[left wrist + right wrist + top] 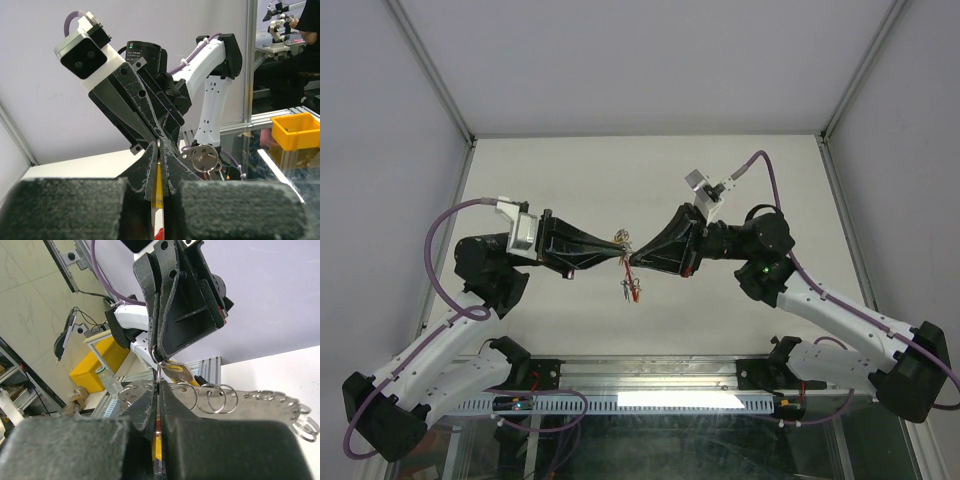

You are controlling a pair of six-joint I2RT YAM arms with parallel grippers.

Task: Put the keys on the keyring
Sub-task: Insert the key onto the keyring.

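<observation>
1. From above: the left gripper (620, 259) and right gripper (634, 258) meet tip to tip over the table (570, 180), both clenched. I judge they share the keyring (619, 240) so that one steadies it while the other works a loop. Its red strip (634, 291) dangles below the tips.
2. Left wrist view: the left gripper (159, 150) is pressed shut on a thin wire ring, with the right gripper (157, 139) nose to nose against it. Spare loops of the keyring (202, 159) hang to the right. A yellow bin (295, 132) sits in the background, its inside hidden.
3. Right wrist view: the right gripper (158, 387) pinches that same thin ring. A brass-coloured key (176, 373) hangs just under the left gripper (159, 352), right at the ring. More loops of the keyring (210, 398) trail rightward. Another yellow bin (95, 365) shows here, but I cannot tell what is in it.
</observation>
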